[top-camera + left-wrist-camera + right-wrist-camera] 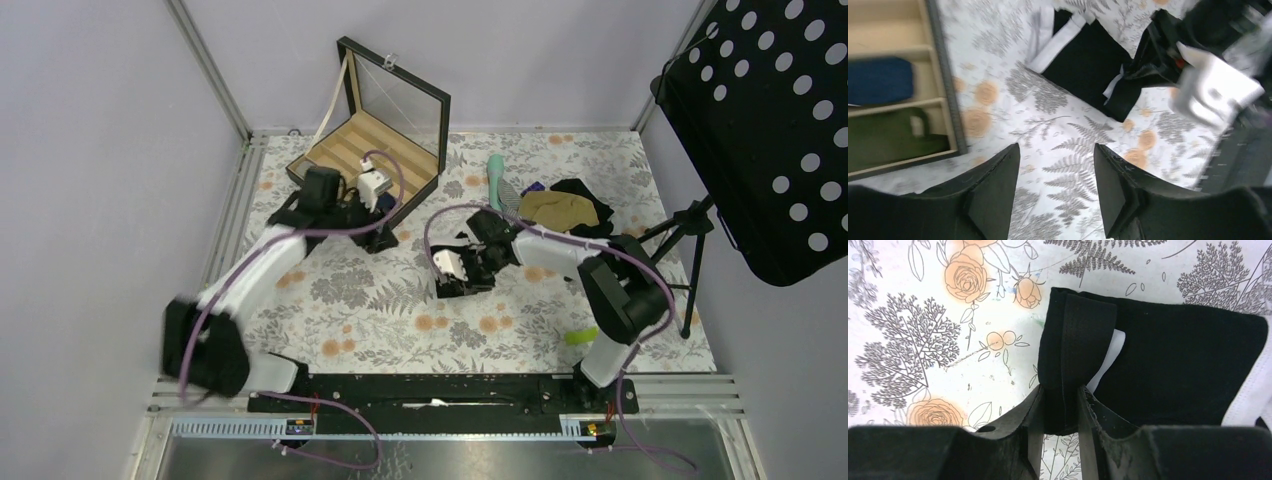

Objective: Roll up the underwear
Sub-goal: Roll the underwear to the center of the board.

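The underwear (478, 283), dark with a white waistband edge, lies folded on the flowered cloth at mid-table. My right gripper (462, 270) is low at its near end. In the right wrist view the underwear (1173, 365) fills the upper right, and my right gripper (1060, 410) is shut on a folded dark flap of it. My left gripper (378, 236) hovers by the box's near corner. In the left wrist view it (1057, 185) stands open over bare cloth, with the underwear (1088, 65) ahead and apart from it.
An open wooden box (375, 150) with slots stands at the back left; it holds a blue roll (878, 80) and a green roll (888, 140). A tan garment (558, 208), a black garment (590, 195) and a teal brush (497, 175) lie at the back right. A tripod (690, 250) stands at the right edge.
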Robot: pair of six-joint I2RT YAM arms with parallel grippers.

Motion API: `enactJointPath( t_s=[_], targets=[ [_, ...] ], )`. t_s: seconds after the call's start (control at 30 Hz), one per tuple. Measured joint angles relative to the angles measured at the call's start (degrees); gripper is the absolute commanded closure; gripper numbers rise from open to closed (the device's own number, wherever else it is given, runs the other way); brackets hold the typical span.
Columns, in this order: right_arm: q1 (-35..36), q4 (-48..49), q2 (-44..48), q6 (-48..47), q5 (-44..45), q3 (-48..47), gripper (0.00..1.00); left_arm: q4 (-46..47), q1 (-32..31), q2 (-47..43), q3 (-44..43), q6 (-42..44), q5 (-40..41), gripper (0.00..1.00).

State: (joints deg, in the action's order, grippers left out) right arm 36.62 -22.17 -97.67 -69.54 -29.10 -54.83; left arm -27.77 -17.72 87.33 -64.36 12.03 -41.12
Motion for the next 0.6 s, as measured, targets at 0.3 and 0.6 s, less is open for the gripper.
enactJointPath(
  t_s=[0.3, 0.6],
  targets=[
    [-4.8, -9.0, -7.4, 5.4, -8.7, -8.6, 0.71, 14.2, -15.6, -34.8, 21.5, 18.7, 13.0, 0.39],
    [-6.0, -9.9, -8.6, 7.8, -11.2, -9.4, 0.69, 24.5, -31.4, -11.4, 26.0, 30.5, 16.4, 0.4]
  ],
)
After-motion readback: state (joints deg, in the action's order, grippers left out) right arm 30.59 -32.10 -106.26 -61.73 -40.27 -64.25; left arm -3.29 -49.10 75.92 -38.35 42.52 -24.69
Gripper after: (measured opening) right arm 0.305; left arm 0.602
